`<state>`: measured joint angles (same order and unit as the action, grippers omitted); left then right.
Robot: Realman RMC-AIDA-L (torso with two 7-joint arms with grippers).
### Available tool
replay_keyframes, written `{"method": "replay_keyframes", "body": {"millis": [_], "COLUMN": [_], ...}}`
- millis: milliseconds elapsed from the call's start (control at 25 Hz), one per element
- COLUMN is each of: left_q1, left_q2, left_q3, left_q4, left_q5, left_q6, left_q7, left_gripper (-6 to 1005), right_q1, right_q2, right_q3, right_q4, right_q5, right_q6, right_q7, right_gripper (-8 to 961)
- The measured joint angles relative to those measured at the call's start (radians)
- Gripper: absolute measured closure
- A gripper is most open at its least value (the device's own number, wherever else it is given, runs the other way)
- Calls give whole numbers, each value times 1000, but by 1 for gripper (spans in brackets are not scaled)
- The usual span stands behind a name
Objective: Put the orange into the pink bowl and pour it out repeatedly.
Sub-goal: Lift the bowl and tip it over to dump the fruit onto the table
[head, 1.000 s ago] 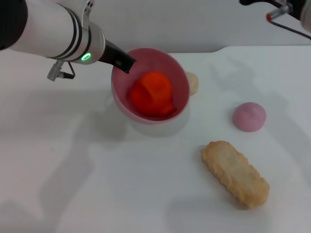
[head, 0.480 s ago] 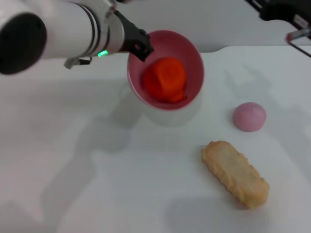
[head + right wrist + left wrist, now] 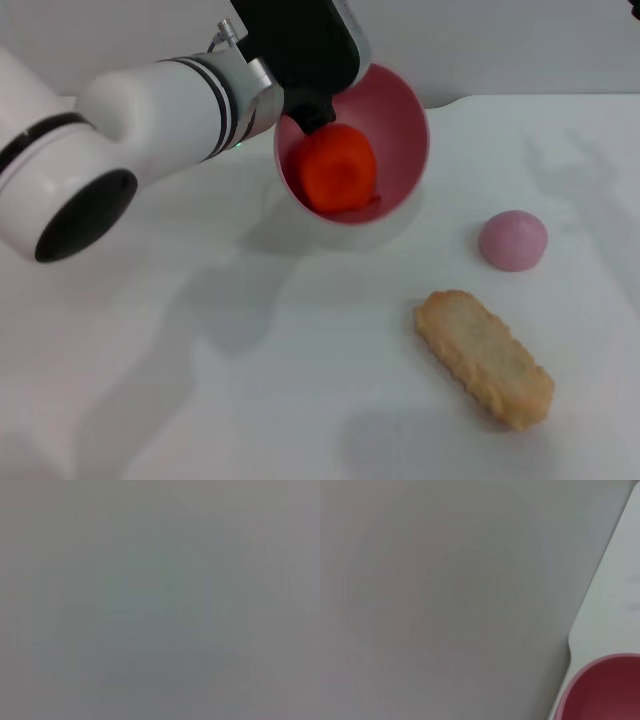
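Note:
The pink bowl (image 3: 396,118) hangs above the back of the white table (image 3: 200,390), tipped so its opening faces forward. Inside it, the bright orange (image 3: 338,168) rests against the lower left of the wall. My left gripper (image 3: 311,112) is shut on the bowl's upper left rim, and the white left arm reaches in from the left. The left wrist view shows only a curved piece of the pink bowl (image 3: 607,690) against the table's edge and a grey wall. My right gripper is out of sight, and the right wrist view is plain grey.
A small mauve-pink ball (image 3: 513,240) sits on the table to the right. A long tan biscuit-shaped bread (image 3: 483,357) lies at the front right. The bowl's shadow falls on the table beneath and to the left of it.
My left arm has lifted the bowl, carried it to the right and tipped it further forward, with the orange still inside. The right arm has left the top right corner.

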<state>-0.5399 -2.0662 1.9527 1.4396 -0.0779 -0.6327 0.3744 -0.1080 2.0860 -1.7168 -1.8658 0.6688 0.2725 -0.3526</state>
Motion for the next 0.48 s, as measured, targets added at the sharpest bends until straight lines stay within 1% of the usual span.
{"method": "replay_keyframes", "body": {"millis": [160,200,240,480], "left_q1": [41,41,68,92], "left_q2": [-1,-1,-2,-3], "left_q3": [50,50,83,145], "left_q4": [19,19,32,57], "left_q5": [113,113,201,366], "left_q6": [81,81,122,128], "left_q7": [5,5,5,6], "left_gripper": [958,958,958,958], "right_q1": [6,7,7,10], "right_q2": [-1,-1,-1,-2], "right_q3": [2,2,2,2], "right_q4": [7,8,8,11], "right_q5": [1,1,1,2], "right_q6": [1,1,1,1], "right_q7": [4,5,5,6], "right_gripper": [320,319,318,311]}}
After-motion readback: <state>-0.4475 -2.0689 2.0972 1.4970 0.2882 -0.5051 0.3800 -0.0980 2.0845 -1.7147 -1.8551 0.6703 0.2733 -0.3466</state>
